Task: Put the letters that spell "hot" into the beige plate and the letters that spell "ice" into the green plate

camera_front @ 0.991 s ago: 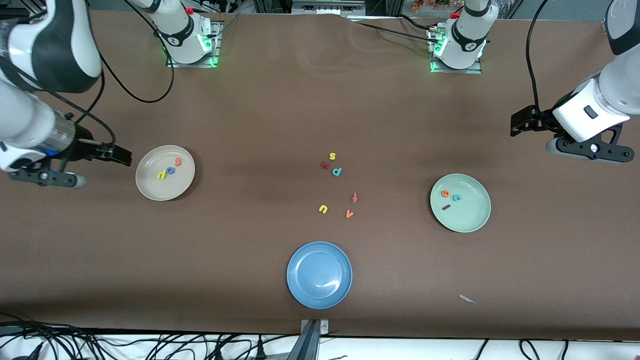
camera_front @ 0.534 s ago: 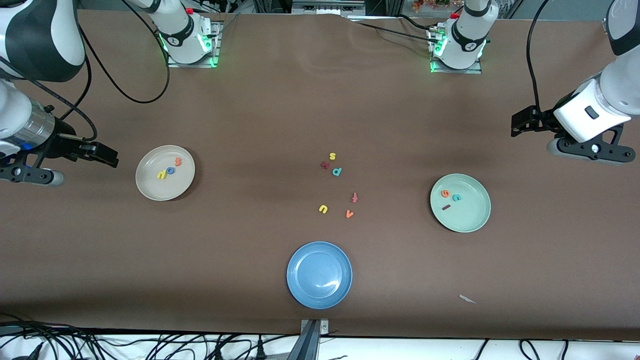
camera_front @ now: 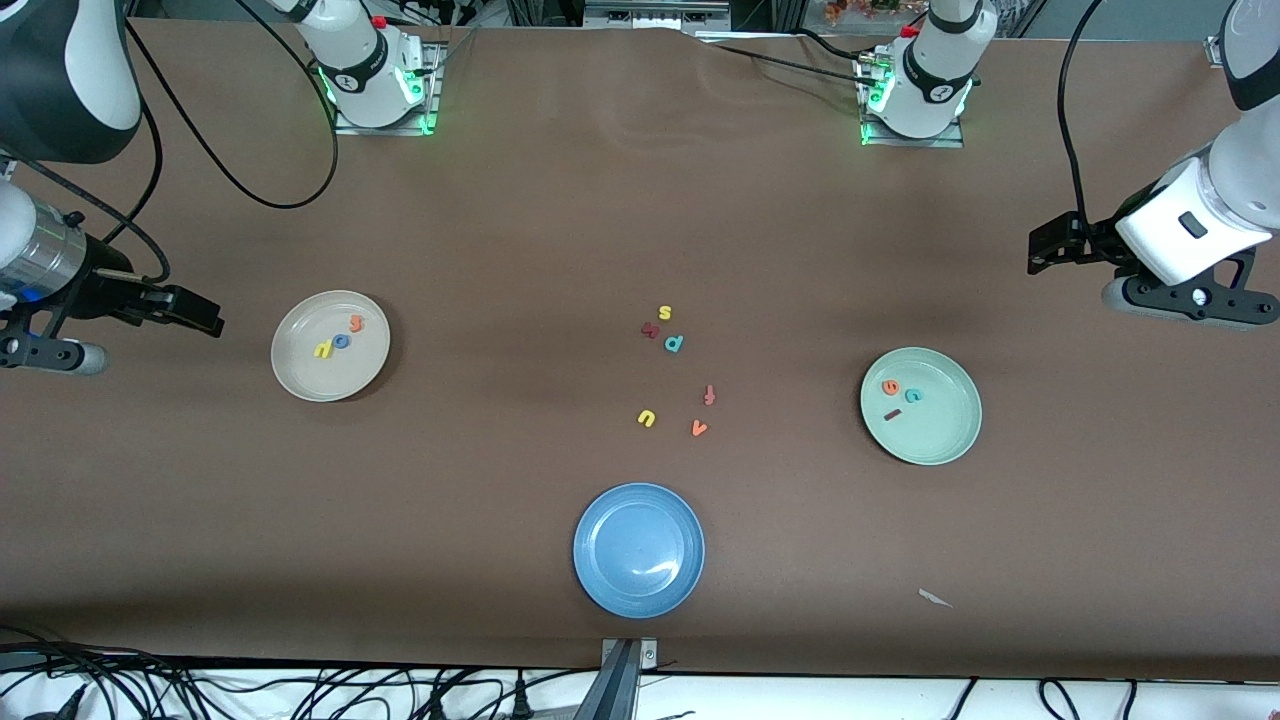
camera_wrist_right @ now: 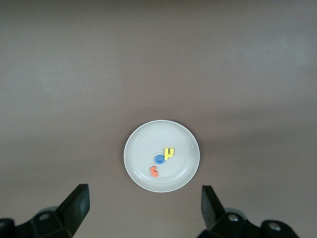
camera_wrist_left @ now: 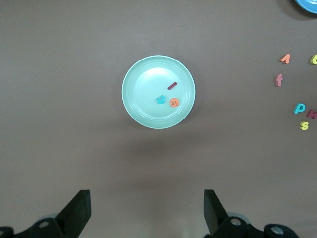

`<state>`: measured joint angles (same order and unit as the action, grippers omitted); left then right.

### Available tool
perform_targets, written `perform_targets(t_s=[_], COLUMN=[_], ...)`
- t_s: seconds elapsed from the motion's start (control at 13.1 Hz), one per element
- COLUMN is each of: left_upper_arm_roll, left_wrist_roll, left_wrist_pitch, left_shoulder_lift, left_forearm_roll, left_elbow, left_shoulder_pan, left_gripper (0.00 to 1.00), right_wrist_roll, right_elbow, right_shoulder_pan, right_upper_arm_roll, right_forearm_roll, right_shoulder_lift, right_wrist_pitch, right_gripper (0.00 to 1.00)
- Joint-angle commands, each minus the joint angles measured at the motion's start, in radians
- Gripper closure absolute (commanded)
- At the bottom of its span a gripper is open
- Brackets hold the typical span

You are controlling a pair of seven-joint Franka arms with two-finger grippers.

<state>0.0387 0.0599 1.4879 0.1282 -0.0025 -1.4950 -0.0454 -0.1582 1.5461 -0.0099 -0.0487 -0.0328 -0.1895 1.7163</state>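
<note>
Here, the beige plate (camera_front: pixel 330 346) is seen toward the right arm's end of the tabletop (camera_front: pixel 500 230), and the yellow h (camera_front: pixel 322 349), blue o (camera_front: pixel 341 341) and orange t (camera_front: pixel 356 322) are held in it. In the green plate (camera_front: pixel 921 405), toward the left arm's end, the orange e (camera_front: pixel 890 387), teal c (camera_front: pixel 912 395) and maroon i (camera_front: pixel 892 414) are contained. The blue plate (camera_front: pixel 639 550) is found nearest the front camera. The left pincer (camera_wrist_left: pixel 146 210) and right pincer (camera_wrist_right: pixel 143 208) are spread and held over bare tabletop, each near its own plate.
</note>
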Motion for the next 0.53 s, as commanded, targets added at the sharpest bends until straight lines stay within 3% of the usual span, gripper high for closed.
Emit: perform_targets(t_s=[0.0, 0.46], left_upper_arm_roll=[-0.008, -0.01], left_wrist_roll=[0.003, 0.0], left_wrist_pitch=[-0.005, -0.005], left_shoulder_lift=[-0.002, -0.004], left_forearm_roll=[-0.016, -0.007], left_elbow=[0.012, 0.012], left_shoulder_pan=[0.001, 0.002], left_gripper=[0.0, 0.0], right_wrist_roll=[-0.009, -0.003], right_elbow=[0.008, -0.001], right_shoulder_pan=[-0.065, -0.064], right_upper_arm_roll=[-0.083, -0.082], right_forearm_roll=[-0.03, -0.019], right_shoulder_lift=[0.025, 0.025], right_wrist_pitch=[-0.011, -0.026], right_gripper=[0.0, 0.0])
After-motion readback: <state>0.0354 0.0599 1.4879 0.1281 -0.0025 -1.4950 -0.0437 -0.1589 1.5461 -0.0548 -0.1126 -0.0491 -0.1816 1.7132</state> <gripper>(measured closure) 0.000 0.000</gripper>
